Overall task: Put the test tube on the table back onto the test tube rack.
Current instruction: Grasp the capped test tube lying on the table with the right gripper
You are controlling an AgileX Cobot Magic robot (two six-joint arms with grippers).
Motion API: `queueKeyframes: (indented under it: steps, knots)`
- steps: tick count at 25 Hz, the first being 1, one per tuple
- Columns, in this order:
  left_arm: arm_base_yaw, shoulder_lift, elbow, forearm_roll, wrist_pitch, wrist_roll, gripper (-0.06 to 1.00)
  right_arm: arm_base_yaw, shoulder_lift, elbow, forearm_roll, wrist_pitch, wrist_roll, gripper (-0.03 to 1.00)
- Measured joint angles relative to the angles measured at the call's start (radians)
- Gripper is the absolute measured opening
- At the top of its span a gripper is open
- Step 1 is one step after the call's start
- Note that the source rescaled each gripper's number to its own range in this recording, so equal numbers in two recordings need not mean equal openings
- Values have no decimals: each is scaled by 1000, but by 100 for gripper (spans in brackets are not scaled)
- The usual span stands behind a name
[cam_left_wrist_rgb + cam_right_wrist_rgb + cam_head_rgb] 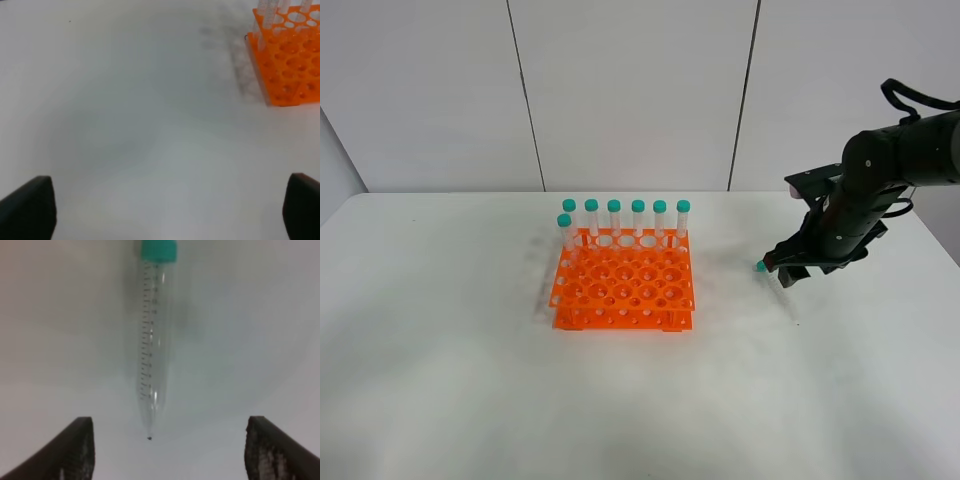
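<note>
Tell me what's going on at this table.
The right gripper is poised, open, over the test tube, which lies on the table to the right of the test tube rack. It is not yet gripped. Seven other tubes stand in the rack. The left gripper is open and holds nothing.

You see a wide white matte surface (460,400), rounded far corners, near its middle the orange test tube rack (625,290) standing on it, well apart on the right side one test tube (152,350) lying flat, teal cap turned toward the rack.
</note>
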Motion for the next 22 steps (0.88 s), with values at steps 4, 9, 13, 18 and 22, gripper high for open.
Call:
queueKeyframes:
  steps: [4,9,13,18,22]
  knots:
    - [0,0,0,0,0,0,100,0,56,-1,34,-33,3,79]
    - [0,0,0,0,0,0,100,0,107,-3,60,-84,3,78]
    - [0,0,0,0,0,0,100,0,122,-4,63,-107,3,78]
    - [0,0,0,0,0,0,100,-4,149,-5,73,-121,3,78]
    - [0,0,0,0,0,0,100,-32,167,-5,89,-122,0,78]
